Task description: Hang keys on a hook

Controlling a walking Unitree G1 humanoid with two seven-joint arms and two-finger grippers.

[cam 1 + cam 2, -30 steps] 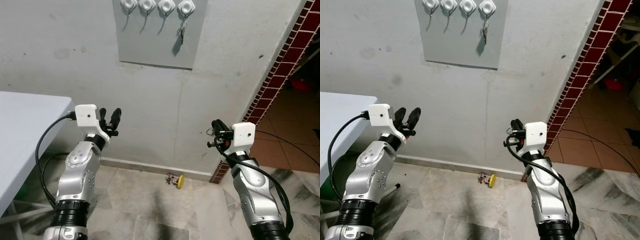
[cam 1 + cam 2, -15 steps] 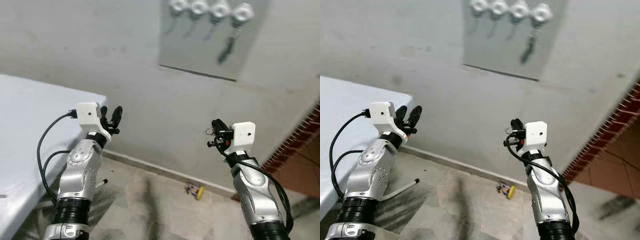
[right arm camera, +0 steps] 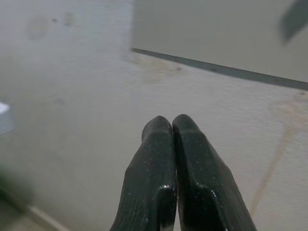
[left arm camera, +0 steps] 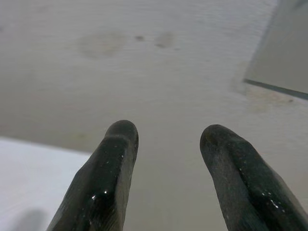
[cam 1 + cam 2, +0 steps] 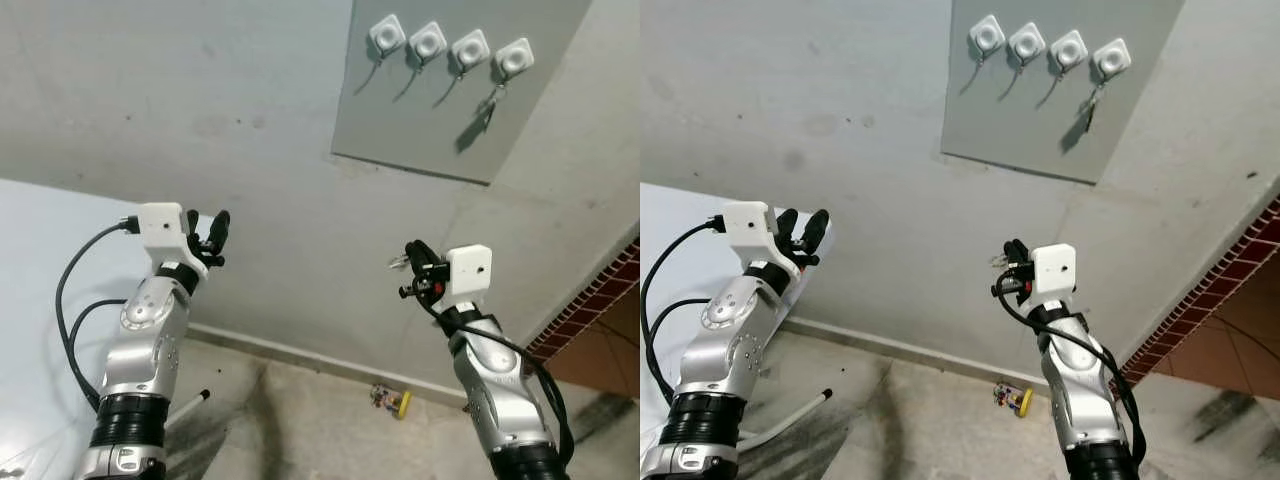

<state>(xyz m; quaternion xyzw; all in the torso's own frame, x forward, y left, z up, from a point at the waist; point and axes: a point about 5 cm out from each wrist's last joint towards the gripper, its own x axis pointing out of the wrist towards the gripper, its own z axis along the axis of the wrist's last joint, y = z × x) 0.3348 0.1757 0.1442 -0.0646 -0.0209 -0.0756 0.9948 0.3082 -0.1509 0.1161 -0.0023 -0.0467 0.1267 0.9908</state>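
Keys (image 5: 491,101): a small bunch hangs from the rightmost hook (image 5: 515,58), high on the wall and far from the robot, dangling freely against the panel; with other keys still in the right gripper, the hanging itself isn't done.
Hooks: four white square-based hooks sit in a row; the three left of the loaded one (image 5: 429,41) carry nothing.
Panel (image 5: 420,120): a grey board fixed flat to the wall, holding the row near its top edge, presumably so the keys hang clear of the floor and table.
Right gripper (image 5: 408,270): raised in front of the wall, well below the keys and a little to their left; in the right wrist view its fingers (image 3: 154,159) are pressed together. Small metal bits show at the tips in the head views: the keys it grips.
Hanging keys relative to right gripper: up and slightly right, well apart, with bare wall and the panel's lower edge between them.
Left gripper (image 5: 214,232): held up at the left, near the table's far corner; its two fingers (image 4: 113,159) stand apart with a clear gap and nothing between them. It is well apart from the keys, far to their left and lower.
Table (image 5: 40,260): white top at the left, beside the left arm.
Floor: a small yellow-and-coloured object (image 5: 392,399) lies at the foot of the wall, between the arms.
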